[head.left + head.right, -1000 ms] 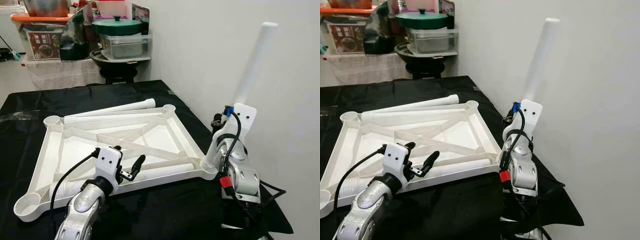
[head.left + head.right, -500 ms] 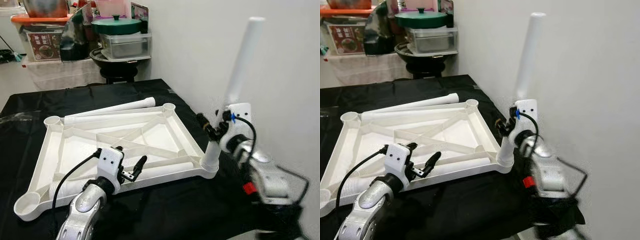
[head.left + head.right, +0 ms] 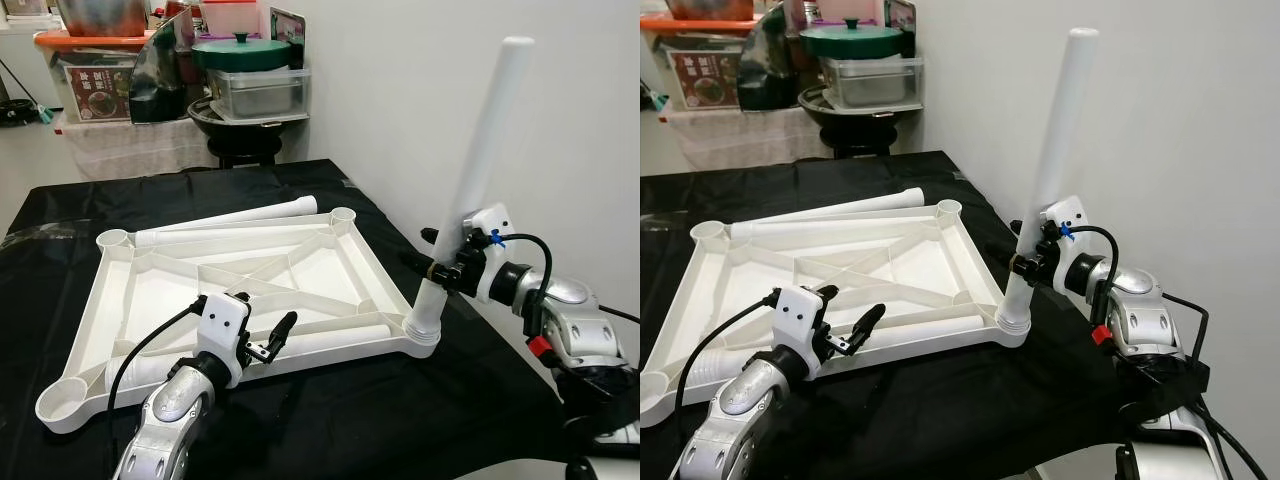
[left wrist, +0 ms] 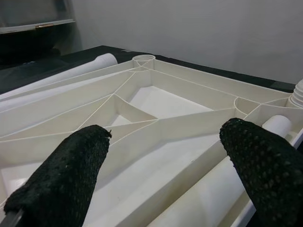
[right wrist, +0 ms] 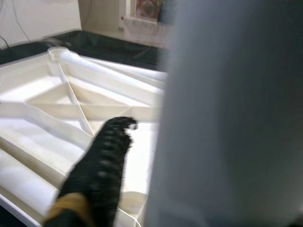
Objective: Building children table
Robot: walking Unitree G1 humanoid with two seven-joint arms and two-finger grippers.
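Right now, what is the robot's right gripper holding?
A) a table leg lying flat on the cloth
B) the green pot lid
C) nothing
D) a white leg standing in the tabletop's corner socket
D: the right gripper clasps the white leg, which stands nearly upright in the corner socket of the upturned tabletop.

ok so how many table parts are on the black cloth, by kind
tabletop, upside down: 1
leg standing in the near right corner socket, right gripper closed around it: 1
leg lying along the far edge, outside the frame: 1
leg lying inside the frame along the far edge: 1
leg lying inside the frame by the near edge, before the open left gripper:: 1
total: 5 parts
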